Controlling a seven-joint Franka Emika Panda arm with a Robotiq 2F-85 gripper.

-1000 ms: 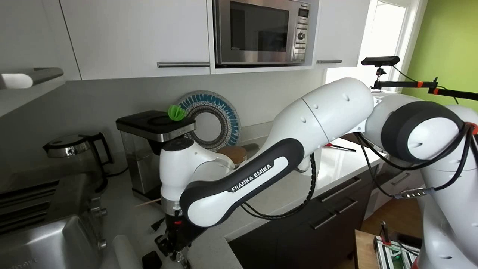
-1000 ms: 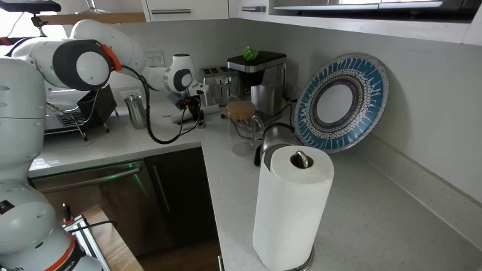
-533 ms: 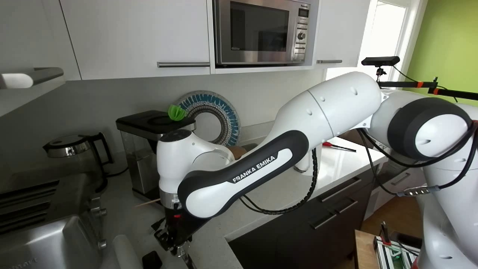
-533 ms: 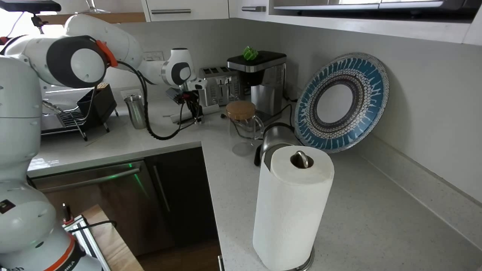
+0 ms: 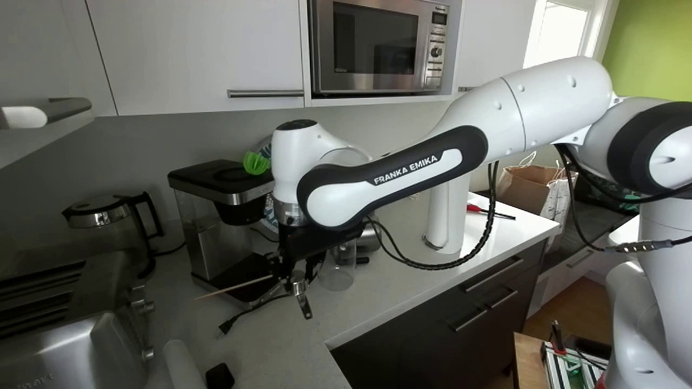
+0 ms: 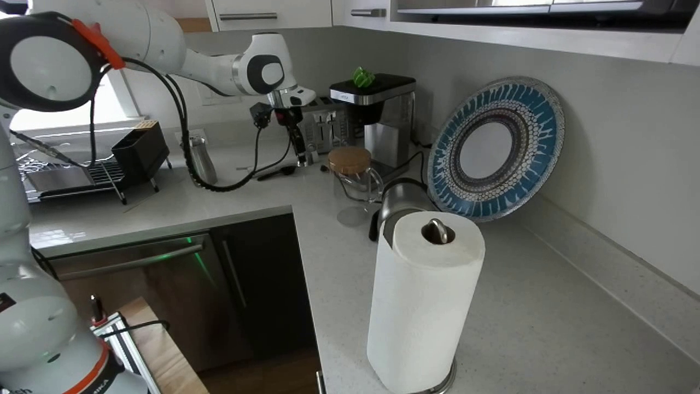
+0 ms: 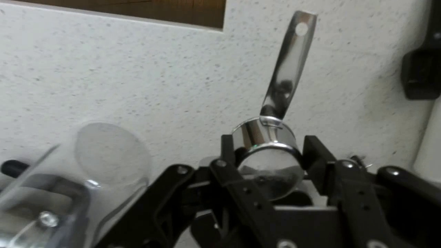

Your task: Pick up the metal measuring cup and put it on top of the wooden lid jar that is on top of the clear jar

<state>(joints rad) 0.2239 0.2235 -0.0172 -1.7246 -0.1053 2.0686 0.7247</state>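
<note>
The metal measuring cup (image 7: pixel 267 137) is silver with a flat handle (image 7: pixel 289 65) pointing away in the wrist view. My gripper (image 7: pixel 270 151) is shut around the cup's bowl, a finger on each side. In an exterior view the cup (image 5: pixel 298 283) hangs below the gripper, above the counter, its handle tilted down. The wooden lid (image 6: pixel 350 160) sits on top of the clear jar (image 6: pixel 353 214), right of the gripper in that view. In an exterior view the clear jar (image 5: pixel 336 276) stands behind the gripper and the arm hides the lid. The clear jar's glass (image 7: pixel 110 151) shows lower left in the wrist view.
A coffee machine (image 5: pixel 208 254) stands close beside the gripper, with a thin stick (image 5: pixel 232 286) and a plug (image 5: pixel 226 326) nearby. A toaster (image 5: pixel 81 324), metal pitcher (image 6: pixel 404 198), round plate (image 6: pixel 497 148) and paper towel roll (image 6: pixel 424 306) stand on the counter.
The arm has risen and moved toward the coffee machine and clear jar, carrying the cup up. The cup and its handle now show clearly under the gripper.
</note>
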